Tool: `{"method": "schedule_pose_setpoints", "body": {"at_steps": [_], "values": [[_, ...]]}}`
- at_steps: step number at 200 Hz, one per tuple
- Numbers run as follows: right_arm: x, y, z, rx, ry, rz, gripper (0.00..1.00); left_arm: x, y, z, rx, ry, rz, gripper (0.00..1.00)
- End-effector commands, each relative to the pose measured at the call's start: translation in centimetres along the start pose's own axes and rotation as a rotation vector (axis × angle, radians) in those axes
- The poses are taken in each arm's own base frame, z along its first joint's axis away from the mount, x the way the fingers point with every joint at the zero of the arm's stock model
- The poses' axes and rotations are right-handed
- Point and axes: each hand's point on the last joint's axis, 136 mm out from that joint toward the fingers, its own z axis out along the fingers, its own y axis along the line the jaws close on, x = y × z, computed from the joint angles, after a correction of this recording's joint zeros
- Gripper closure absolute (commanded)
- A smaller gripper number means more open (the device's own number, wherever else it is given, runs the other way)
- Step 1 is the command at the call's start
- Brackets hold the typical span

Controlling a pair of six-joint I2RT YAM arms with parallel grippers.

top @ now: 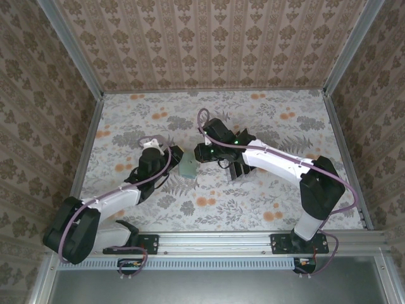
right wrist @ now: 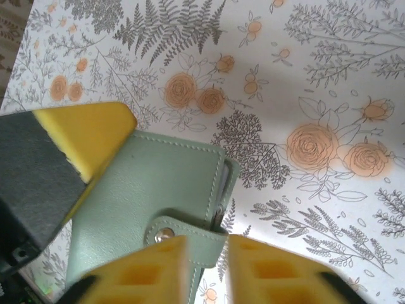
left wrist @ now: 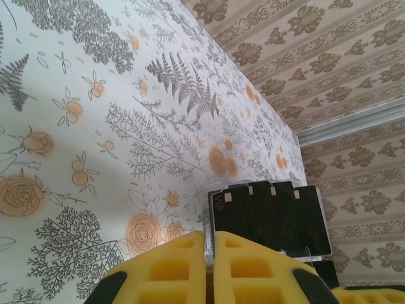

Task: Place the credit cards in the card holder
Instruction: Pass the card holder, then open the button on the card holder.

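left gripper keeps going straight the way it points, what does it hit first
Probably the credit cards standing in the clear rack, dead ahead of the left gripper; depth is unclear.

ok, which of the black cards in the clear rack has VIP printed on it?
The leftmost card in the left wrist view: VIP runs along its left edge, and the other cards show none.

Glossy black credit cards stand overlapped in a row; the grey-green card holder (snap strap fastened) sits to their left.

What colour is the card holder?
The card holder is pale grey-green; right wrist view shows it best.
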Motion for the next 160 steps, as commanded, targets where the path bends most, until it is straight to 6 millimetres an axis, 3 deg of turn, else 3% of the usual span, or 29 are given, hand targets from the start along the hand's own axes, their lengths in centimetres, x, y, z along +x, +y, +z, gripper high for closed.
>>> {"method": "schedule_pose_setpoints", "body": {"at_steps": [1, 43, 160], "values": [[0.4, 1.6, -0.3, -0.039, -0.011, -0.006, 0.60, -0.4, 0.0, -0.4, -0.010, -0.026, 0.037, 1.00], [0.9, 2.9, 0.6, -0.058, -0.009, -0.003, 0.48, -0.8, -0.2, -0.7, -0.007, -0.044, 0.030, 1.00], [0.9, 2.8, 3.3, -0.029, 0.005, 0.002, 0.49, -1.0, -0.3, -0.9, -0.012, -0.051, 0.027, 1.00]]}}
